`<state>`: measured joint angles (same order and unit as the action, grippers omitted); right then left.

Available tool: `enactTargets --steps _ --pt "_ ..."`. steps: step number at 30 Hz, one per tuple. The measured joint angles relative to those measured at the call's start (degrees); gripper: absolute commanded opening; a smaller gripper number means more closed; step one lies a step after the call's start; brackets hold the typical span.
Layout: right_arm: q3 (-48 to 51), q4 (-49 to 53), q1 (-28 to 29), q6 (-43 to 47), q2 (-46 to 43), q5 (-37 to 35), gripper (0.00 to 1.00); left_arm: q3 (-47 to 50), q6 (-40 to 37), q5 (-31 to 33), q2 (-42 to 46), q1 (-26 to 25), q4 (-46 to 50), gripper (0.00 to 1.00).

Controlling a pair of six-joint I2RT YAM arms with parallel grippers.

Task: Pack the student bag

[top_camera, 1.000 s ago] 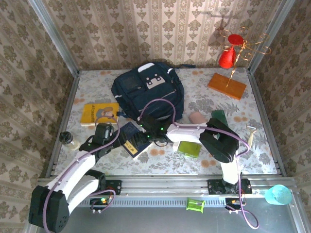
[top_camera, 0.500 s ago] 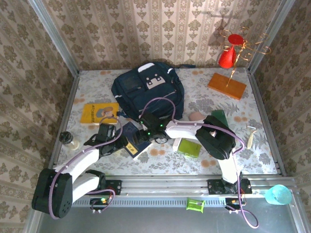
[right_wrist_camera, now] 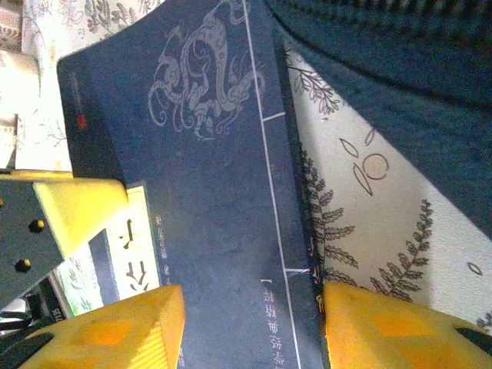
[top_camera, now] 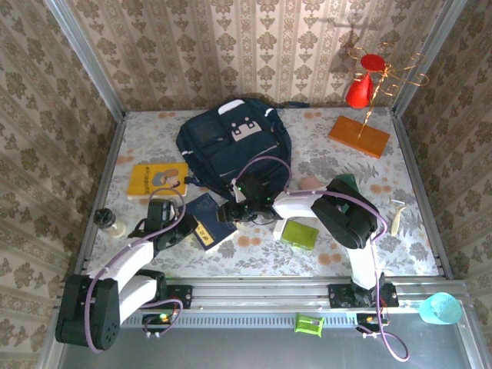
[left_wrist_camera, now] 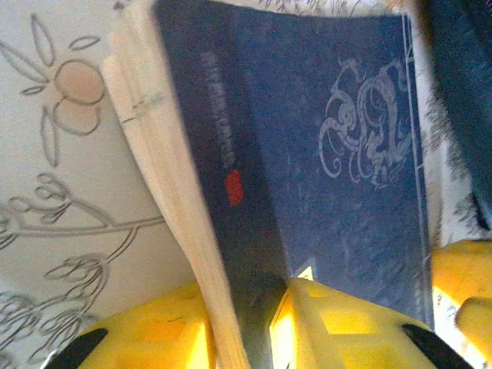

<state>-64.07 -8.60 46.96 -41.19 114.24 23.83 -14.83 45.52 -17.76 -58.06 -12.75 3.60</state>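
Top external view first, Mira asks: where is the student bag (top_camera: 234, 146)?

Jon: It lies flat at the back middle of the bench (top_camera: 400, 254), buckle patch facing up. I cannot tell whether any zip is open.

Mira: And the two arms?

Jon: Both reach to a small navy notebook (top_camera: 206, 223) lying in front of the bag, near it but not inside it. The left hand (top_camera: 183, 228) is at the notebook's left edge. The right hand (top_camera: 231, 212) is at its far right corner, close to the bag.

Mira: Is either one holding it?

Jon: In the left wrist view, two yellow fingers (left_wrist_camera: 146, 338) sit either side of the notebook's edge, with the page block against one and the cover against the other. That hand reads as clenched on the notebook. In the right wrist view the fingers stand apart, released, above the cover, one just beside the book's edge. Whether they touch it, I cannot tell.

Mira: What could go wrong from here?

Jon: This is my judgement only. The left hold takes just a narrow margin at one edge, so once lifted the book could droop, swing or slide out. If some pages are not pinched, it may fan open. If the right hand clamps too and the arms pull differently, the cover could bend or tear. That hand could also snag the bag's fabric or shove the bag. With no opening visible, the notebook might simply jam against the bag.
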Motion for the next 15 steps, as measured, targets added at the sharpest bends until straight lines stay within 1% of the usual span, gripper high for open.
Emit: enactTargets --steps 4,7,8,9,10,13,15 --pt "0.3 0.0 -0.1 0.0 -0.2 -0.2 0.51 0.7 0.5 -0.5 2.6 0.1 -1.0 0.17" --pt "0.3 0.0 0.0 0.1 -0.3 -0.5 0.52 1.0 0.5 -0.9 5.8 0.0 -0.4 0.1" --pt "0.3 0.1 0.0 0.2 -0.3 -0.6 0.54 1.0 0.5 -1.2 6.8 0.0 -0.2 0.06" --pt "0.3 0.1 0.1 0.5 -0.4 -0.7 0.55 1.0 0.5 -1.4 7.6 0.0 0.0 0.02" --pt "0.3 0.3 0.2 0.5 -0.5 -0.9 0.58 1.0 0.4 -1.6 8.2 0.0 0.3 0.0" --pt "0.4 1.7 0.2 1.3 -1.6 -1.4 0.7 1.0 0.0 -2.5 9.7 0.0 1.1 0.0" --pt "0.7 2.9 -0.1 2.0 -3.0 -1.8 0.76 1.0 -0.2 -3.4 10.7 0.0 1.3 0.0"
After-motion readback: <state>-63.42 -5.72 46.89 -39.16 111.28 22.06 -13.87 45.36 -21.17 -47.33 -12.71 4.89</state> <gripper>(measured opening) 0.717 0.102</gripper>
